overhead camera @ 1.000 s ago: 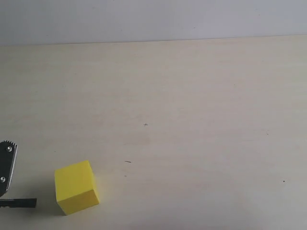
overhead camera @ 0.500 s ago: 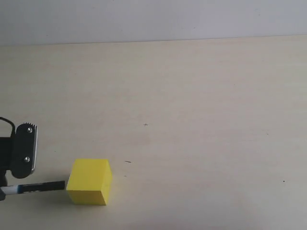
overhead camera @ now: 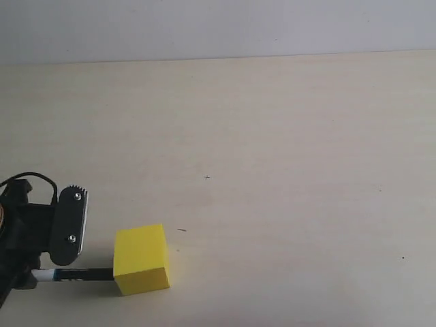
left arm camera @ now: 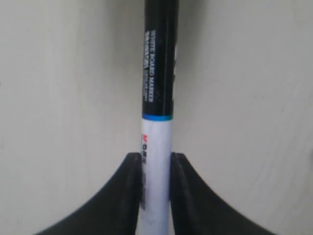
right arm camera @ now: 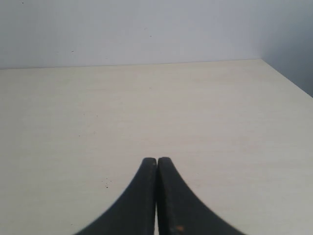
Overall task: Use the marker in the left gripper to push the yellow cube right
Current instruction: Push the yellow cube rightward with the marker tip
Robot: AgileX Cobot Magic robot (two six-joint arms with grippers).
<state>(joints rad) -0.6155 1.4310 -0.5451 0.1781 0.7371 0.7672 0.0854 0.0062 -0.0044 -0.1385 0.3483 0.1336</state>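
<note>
The yellow cube (overhead camera: 142, 259) sits on the pale table near the front left in the exterior view. To its left, the marker (overhead camera: 73, 274) lies level, its black end touching the cube's left face. My left gripper (overhead camera: 41, 272) is shut on the marker's white barrel; its screwed plate (overhead camera: 70, 225) stands above the marker. In the left wrist view the marker (left arm camera: 157, 98) runs out from between the two black fingers (left arm camera: 128, 196), and the cube is out of that view. My right gripper (right arm camera: 157, 161) is shut with nothing in it and does not show in the exterior view.
The pale wooden table (overhead camera: 272, 170) stretches to the right of the cube and back to a grey wall (overhead camera: 218, 27). Its right edge (right arm camera: 288, 81) shows in the right wrist view. A few small dark specks (overhead camera: 206, 177) mark the surface.
My left gripper has moved right with the marker. The cube has slid right with it and turned a little.
</note>
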